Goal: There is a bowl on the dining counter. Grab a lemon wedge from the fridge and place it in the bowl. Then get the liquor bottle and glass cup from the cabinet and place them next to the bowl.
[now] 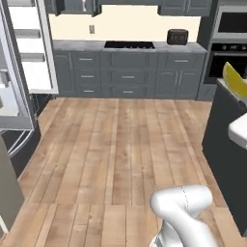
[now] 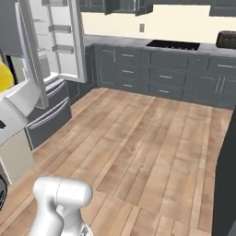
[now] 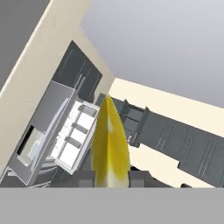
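Kitchen, wood floor (image 1: 116,144), dark grey cabinets (image 1: 128,75) along far wall with cooktop (image 1: 129,45) and toaster (image 1: 177,36). Fridge (image 2: 50,69) at left, doors swung open, white shelves bare to view. Claw (image 3: 111,178) clamped on lemon wedge (image 3: 110,144), wedge standing upright between finger tips, raised high above floor.

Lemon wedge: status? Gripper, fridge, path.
Gripper shut on lemon wedge. Fridge door open. Bare wood floor ahead, nothing blocking.
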Robot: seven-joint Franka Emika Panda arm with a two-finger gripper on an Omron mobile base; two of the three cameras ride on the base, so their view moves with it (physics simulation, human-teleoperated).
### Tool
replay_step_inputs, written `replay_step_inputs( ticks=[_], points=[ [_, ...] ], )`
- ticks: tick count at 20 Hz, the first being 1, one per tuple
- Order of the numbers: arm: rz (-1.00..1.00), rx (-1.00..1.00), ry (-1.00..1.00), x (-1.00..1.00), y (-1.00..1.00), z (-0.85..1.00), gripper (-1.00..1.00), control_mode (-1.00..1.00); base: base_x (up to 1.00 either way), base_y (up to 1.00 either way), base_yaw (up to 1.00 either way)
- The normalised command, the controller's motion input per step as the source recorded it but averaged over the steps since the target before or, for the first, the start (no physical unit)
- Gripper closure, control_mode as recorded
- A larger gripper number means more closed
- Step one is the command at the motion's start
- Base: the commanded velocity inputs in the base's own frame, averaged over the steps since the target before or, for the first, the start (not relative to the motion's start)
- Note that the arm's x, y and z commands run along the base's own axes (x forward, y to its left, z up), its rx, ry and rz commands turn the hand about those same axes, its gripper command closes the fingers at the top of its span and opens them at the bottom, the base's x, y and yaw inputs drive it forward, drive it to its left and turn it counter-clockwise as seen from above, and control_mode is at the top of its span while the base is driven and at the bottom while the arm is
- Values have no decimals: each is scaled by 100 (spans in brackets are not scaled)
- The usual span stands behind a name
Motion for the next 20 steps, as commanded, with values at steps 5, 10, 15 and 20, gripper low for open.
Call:
replay_step_inputs(
  ticks=[5,10,15,20],
  points=[
    [0,0,0,0,0,0,100,100,-89,-39,-20],
    [0,0,0,0,0,0,100,100,-59,-76,-13],
    [0,0,0,0,0,0,100,100,-40,-97,-10],
    [0,0,0,0,0,0,100,100,-30,-100,-11]
  ],
)
